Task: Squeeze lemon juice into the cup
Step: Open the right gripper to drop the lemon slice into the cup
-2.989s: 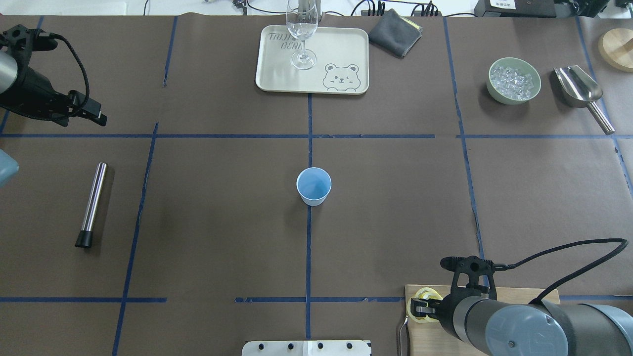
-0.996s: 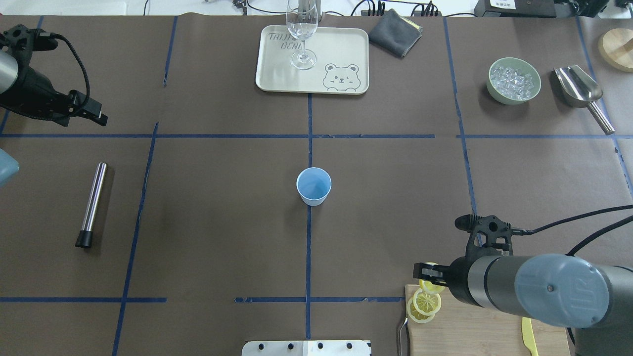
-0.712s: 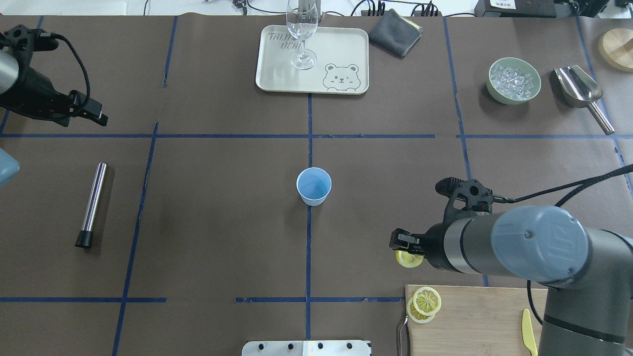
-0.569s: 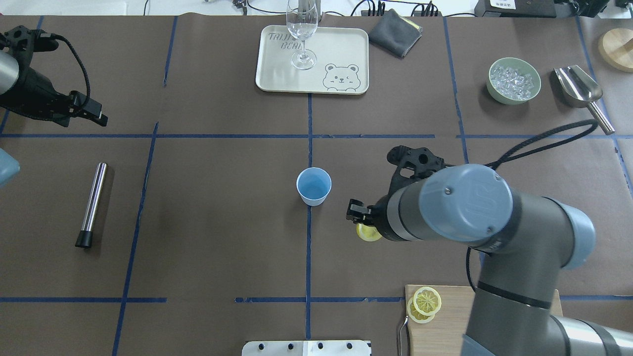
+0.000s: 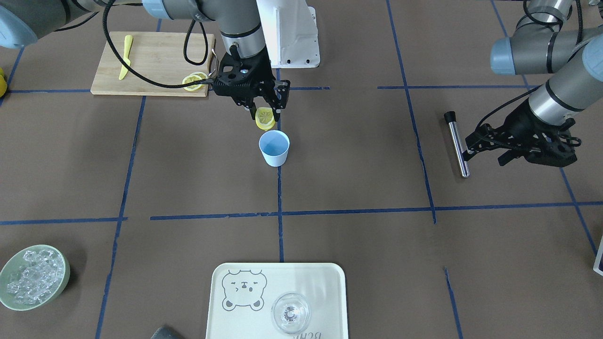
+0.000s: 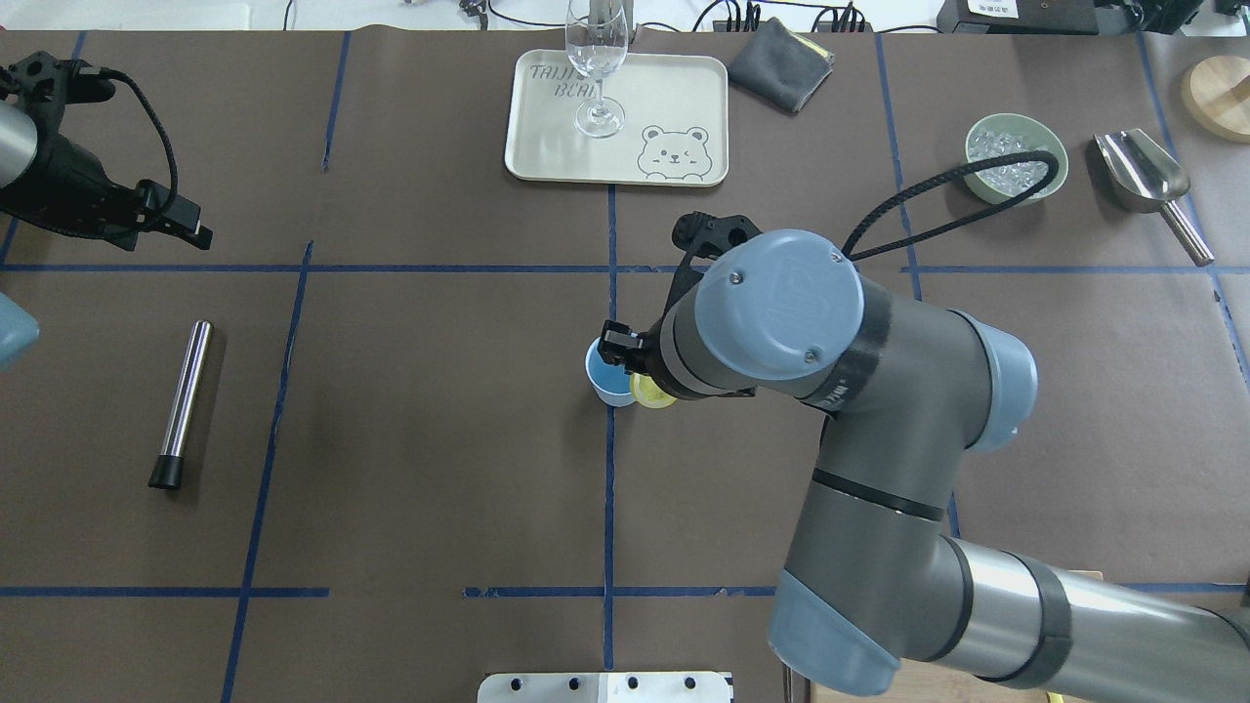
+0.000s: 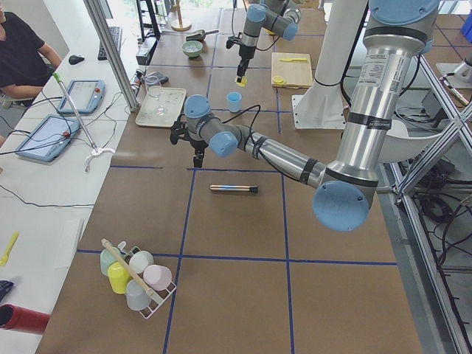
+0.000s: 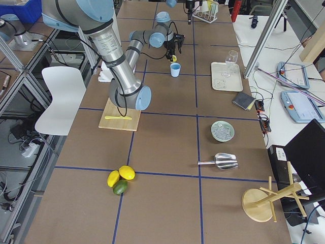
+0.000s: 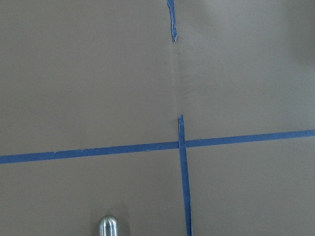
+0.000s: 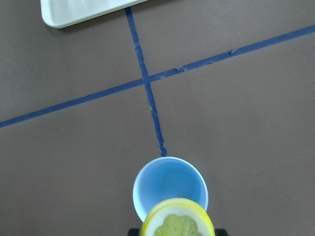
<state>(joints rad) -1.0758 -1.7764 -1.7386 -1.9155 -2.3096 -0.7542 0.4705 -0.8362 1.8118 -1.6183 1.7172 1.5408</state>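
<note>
The pale blue cup [image 5: 274, 148] stands at the table's centre, on a blue tape line. My right gripper [image 5: 264, 112] is shut on a thin yellow lemon [image 5: 265, 118] slice and holds it upright just above the cup's rim on the robot's side. In the right wrist view the lemon [image 10: 178, 221] overlaps the near edge of the cup [image 10: 170, 187]. From overhead, the right gripper [image 6: 625, 351] and wrist cover part of the cup [image 6: 605, 379]. My left gripper [image 5: 485, 148] hovers open and empty far off, beside a steel tube.
A wooden board [image 5: 150, 56] near the robot's base holds more lemon slices [image 5: 194, 81] and a yellow knife [image 5: 125, 56]. A steel tube [image 5: 457, 143] lies near the left gripper. A tray [image 5: 325, 282] with a glass [image 5: 290, 313], an ice bowl [image 5: 33, 278] and a metal scoop [image 6: 1143, 171] line the far side.
My right arm lifted a lemon slice off the board and carried it across the table to the cup. The left arm has not moved.
</note>
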